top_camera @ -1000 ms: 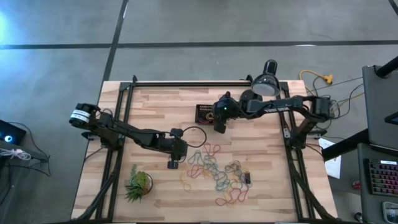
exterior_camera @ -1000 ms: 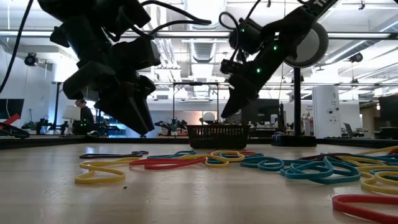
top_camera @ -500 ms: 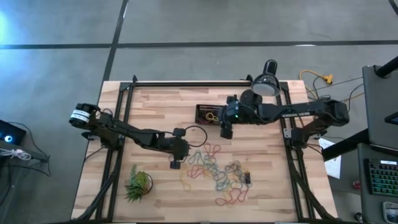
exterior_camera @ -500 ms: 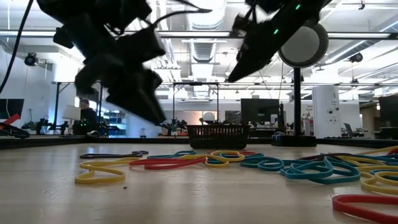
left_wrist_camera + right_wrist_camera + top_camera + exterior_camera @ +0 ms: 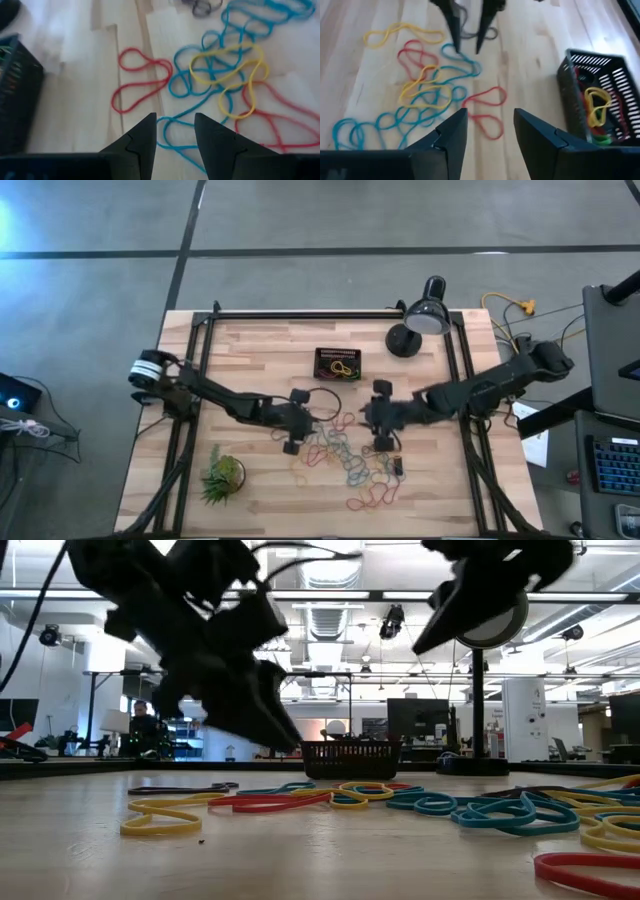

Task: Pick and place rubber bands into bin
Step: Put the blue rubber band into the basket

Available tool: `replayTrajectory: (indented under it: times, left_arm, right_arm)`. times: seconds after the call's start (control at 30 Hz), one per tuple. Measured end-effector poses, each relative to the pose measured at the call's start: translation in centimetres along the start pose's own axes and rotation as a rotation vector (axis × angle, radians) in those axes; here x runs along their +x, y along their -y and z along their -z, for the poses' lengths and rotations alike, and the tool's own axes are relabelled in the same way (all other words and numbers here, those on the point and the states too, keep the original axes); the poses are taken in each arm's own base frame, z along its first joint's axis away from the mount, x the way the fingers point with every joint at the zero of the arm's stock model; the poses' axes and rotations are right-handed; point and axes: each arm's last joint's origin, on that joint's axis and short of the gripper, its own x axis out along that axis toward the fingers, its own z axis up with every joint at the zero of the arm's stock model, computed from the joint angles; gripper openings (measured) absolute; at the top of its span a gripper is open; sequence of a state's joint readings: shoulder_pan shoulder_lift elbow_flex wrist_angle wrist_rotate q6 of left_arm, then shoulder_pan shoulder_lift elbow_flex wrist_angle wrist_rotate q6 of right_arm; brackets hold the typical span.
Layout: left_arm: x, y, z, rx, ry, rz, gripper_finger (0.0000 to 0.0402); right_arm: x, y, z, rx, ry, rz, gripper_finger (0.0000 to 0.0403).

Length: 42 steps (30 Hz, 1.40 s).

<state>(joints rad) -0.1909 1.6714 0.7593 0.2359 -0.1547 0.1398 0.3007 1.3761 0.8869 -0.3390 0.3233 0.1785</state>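
1. Right now my left end effector [image 5: 174, 131] hovers over the rubber bands [image 5: 340, 452] mid-tabletop [image 5: 250, 360], fingers parted, empty.
2. My right end effector [image 5: 490, 127] hangs over the same pile, partly open, empty.
3. Bands look light, floppy, tangled; I'd pinch one free loop edge.
4. Farther back, the bin [image 5: 338, 363] holds a few bands.

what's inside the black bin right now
The bin holds a few rubber bands: a yellow one on top, red and green ones showing beneath it. Its ribbed wall hides the rest of the floor, so the full count cannot be told.
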Motion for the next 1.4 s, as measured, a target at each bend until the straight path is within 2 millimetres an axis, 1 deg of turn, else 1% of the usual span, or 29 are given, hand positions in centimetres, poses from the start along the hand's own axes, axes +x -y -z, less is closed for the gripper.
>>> replayTrajectory:
  times: [0.17,0.3,0.43,0.67,0.83,0.93,1.0,1.07,1.23,1.27,1.4]
  left_arm:
    - [2.1,0.0,0.5,0.001,-0.040,-0.016,0.0118]
    - [3.7,-0.6,0.7,-0.052,-0.069,-0.032,0.0118]
    - [4.5,-1.2,0.7,-0.119,-0.082,-0.037,0.0118]
    - [4.6,-2.2,1.1,-0.225,-0.114,0.028,0.0118]
    - [4.5,-2.9,1.9,-0.306,-0.180,0.101,0.0118]
    - [4.4,-2.9,2.5,-0.314,-0.220,0.121,0.0117]
    - [4.4,-2.9,2.6,-0.310,-0.228,0.121,0.0108]
    - [4.4,-2.9,2.7,-0.299,-0.241,0.129,0.0090]
    - [4.4,-2.7,2.8,-0.264,-0.237,0.184,0.0018]
    - [4.4,-2.7,2.8,-0.252,-0.235,0.193,0.0009]
    - [4.3,-2.7,2.5,-0.240,-0.228,0.198,0.0004]
  right_arm:
    - [-0.4,-2.7,1.3,-0.017,0.005,0.026,0.0147]
    - [-0.8,-4.0,1.9,-0.002,0.016,0.025,0.0141]
    - [-1.3,-5.0,2.2,0.018,0.025,0.003,0.0137]
    - [-1.7,-6.1,2.9,0.013,0.034,-0.002,0.0136]
    - [-1.7,-6.1,2.9,0.015,0.036,0.001,0.0129]
    - [-1.7,-6.1,2.9,0.016,0.036,0.001,0.0125]
    - [-1.7,-6.1,2.9,0.016,0.037,0.001,0.0123]
    - [-1.7,-6.1,2.9,0.017,0.039,0.002,0.0121]
    - [-1.7,-6.1,2.8,0.020,0.043,0.001,0.0118]
    - [-1.7,-6.1,2.8,0.020,0.044,0.003,0.0116]
    - [-1.7,-6.1,2.8,0.021,0.047,0.007,0.0113]
